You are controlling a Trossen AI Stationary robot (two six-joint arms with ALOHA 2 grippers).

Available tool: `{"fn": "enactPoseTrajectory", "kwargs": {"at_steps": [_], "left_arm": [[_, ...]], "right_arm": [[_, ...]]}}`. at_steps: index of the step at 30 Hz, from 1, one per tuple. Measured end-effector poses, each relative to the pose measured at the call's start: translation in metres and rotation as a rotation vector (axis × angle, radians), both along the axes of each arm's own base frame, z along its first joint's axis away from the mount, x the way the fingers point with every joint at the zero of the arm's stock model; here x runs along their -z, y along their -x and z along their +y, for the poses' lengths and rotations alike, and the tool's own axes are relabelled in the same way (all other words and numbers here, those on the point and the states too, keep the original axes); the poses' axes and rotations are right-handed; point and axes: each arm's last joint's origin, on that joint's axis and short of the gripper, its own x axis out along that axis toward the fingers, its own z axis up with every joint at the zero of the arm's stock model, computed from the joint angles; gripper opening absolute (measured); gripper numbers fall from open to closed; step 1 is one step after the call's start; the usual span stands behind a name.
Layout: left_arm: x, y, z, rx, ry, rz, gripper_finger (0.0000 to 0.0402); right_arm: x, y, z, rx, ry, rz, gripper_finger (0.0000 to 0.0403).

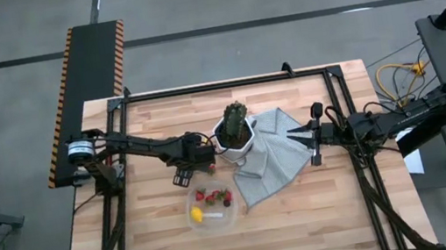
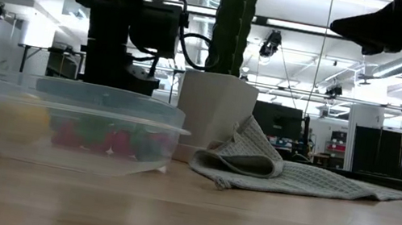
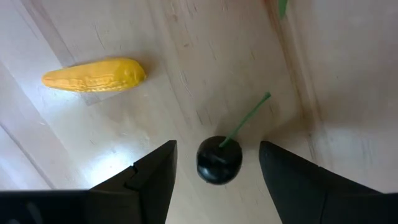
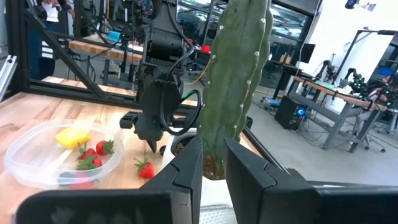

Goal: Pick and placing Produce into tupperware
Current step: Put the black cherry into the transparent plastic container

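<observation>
Cherry (image 3: pixel 219 160) lies on wood between open left end effector (image 3: pixel 217 168) fingers.

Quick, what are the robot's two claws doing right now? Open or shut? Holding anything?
Left end effector: open, holding nothing, fingers either side of a dark cherry on the table.
Right end effector: nearly shut, a narrow gap, holding nothing, facing the cactus.

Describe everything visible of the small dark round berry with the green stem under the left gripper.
The small dark round berry looks glossy and near-black, with one thin green stem slanting away from its top. It lies on the light wooden table, outside the container, between the open fingers of the left gripper, which do not touch it. A yellow corn-like piece lies apart from it.
</observation>
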Motion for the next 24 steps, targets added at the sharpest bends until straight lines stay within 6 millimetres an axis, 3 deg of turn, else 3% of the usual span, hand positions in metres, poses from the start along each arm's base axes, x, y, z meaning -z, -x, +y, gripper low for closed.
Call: {"fn": "enactPoseTrajectory", "kwargs": {"at_steps": [7,17,24], "left_arm": [[0.0001,-0.0004,0.0002,0.001,0.000,-0.003,0.0197],[0.0003,-0.0012,0.0003,-0.001,0.003,-0.013,0.0076],[0.0002,-0.0012,0.0004,-0.004,0.002,-0.014,0.0072]], "right_arm": [[0.0000,0.0000,0.0000,0.000,0.000,0.000,0.0056],[0.0000,0.0000,0.0000,0.000,0.000,0.000,0.0056],[0.0000,0.0000,0.0000,0.000,0.000,0.000,0.0056]]}}
